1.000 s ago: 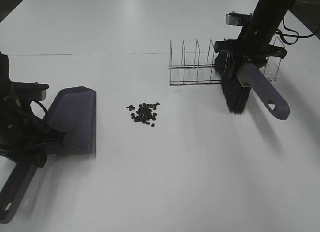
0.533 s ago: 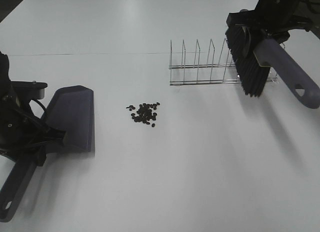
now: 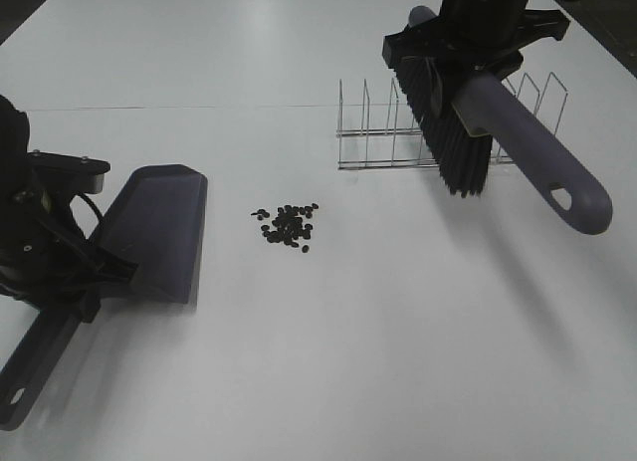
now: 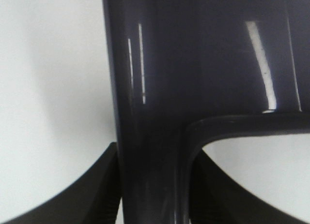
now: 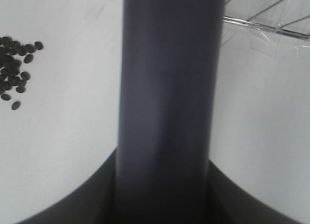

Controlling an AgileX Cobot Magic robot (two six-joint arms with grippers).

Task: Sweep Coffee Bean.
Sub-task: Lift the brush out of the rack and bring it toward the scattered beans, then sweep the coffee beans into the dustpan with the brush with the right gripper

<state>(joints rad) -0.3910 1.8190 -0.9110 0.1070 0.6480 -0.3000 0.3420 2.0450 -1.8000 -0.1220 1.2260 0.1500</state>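
Since half a second ago we have swung the brush [image 3: 453, 132] leftward, from the far end of the wire rack [image 3: 378, 132] to above its middle, and nudged the dustpan [image 3: 159, 232] a little nearer the coffee beans [image 3: 287, 225]. The right gripper [image 3: 480, 55] is clamped on the brush handle and the left gripper [image 3: 78, 282] pinches the dustpan handle. We judge this the approach step. Next the bristles must come down just right of the cluster, which lies between both tools. The white table [image 3: 348, 381] is smooth and bare; little of the room shows.
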